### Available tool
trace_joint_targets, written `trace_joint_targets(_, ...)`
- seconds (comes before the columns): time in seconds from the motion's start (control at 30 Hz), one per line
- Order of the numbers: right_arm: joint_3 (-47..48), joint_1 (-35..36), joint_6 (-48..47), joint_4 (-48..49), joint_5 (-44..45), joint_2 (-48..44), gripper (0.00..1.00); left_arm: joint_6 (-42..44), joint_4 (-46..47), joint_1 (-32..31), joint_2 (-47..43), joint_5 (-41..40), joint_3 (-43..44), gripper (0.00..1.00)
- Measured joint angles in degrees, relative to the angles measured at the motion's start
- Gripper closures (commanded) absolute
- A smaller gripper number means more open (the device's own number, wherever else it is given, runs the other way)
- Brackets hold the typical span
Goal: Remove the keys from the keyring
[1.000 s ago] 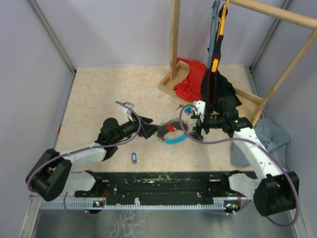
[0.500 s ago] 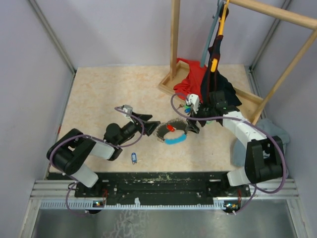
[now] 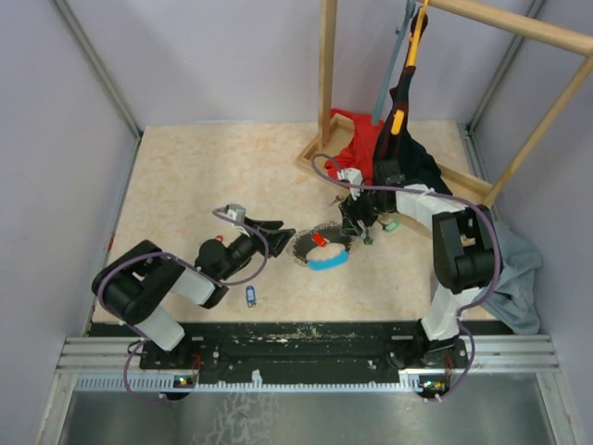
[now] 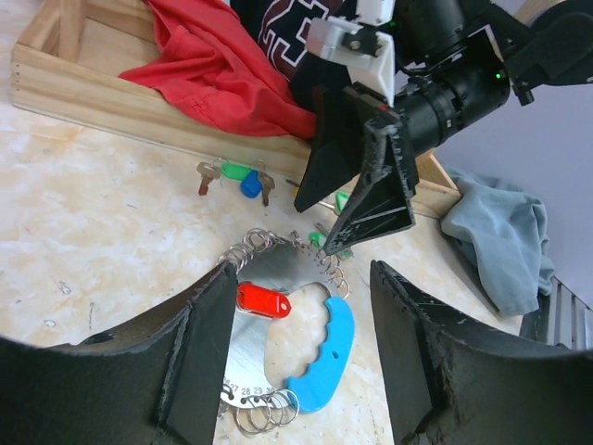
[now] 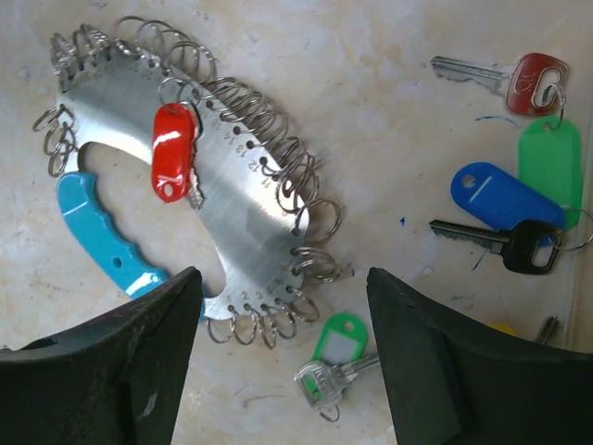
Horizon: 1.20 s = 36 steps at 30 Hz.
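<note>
The beige marbled desk (image 3: 185, 176) carries the keyring (image 5: 232, 209), a crescent metal plate edged with wire rings, with a light-blue grip and a red tag (image 5: 171, 148), at centre frame in the top view. The left end effector (image 4: 301, 278) lies just left of it and the right end effector (image 5: 283, 278) stands over its right end, both with fingers spread, pinching nothing. A green-tagged key (image 5: 329, 357) lies just off the plate's right end, possibly off its ring; a blue-tagged key (image 5: 505, 195) lies apart at right.
</note>
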Motion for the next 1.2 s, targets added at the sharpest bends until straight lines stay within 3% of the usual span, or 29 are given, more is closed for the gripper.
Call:
trace_joint_targets(0.1, 3.2, 0.4, 0.8, -1.0, 1.5, 3.6, 0.42, 0.0, 0.5, 0.0, 0.3, -0.8, -0.4, 0.37)
trace_joint_targets(0.27, 8.4, 2.9, 1.4, -1.3, 4.5, 8.5, 0.48, 0.0, 0.5, -0.1, 1.7, -1.4, -1.3, 0.38)
trace_joint_targets(0.6, 8.4, 6.6, 1.4, -1.5, 8.1, 8.6, 0.69, -0.1, 0.5, -0.1, 2.4, -1.4, -1.3, 0.38)
trace_joint_targets(0.83, 8.4, 7.7, 1.5, -0.7, 11.1, 8.3, 0.98, -0.1, 0.5, -0.1, 2.5, -1.4, -1.4, 0.38)
trace_joint_targets(1.03, 6.7, 7.7, 1.4, 0.8, 13.2, 4.9, 1.00, -0.1, 0.5, -0.1, 2.6, -1.4, -1.5, 0.38)
trace_joint_targets(1.2, 3.4, 7.7, -0.4, 1.0, 11.5, -3.5, 1.00, -0.1, 0.5, -0.1, 2.6, -0.7, -2.1, 0.33)
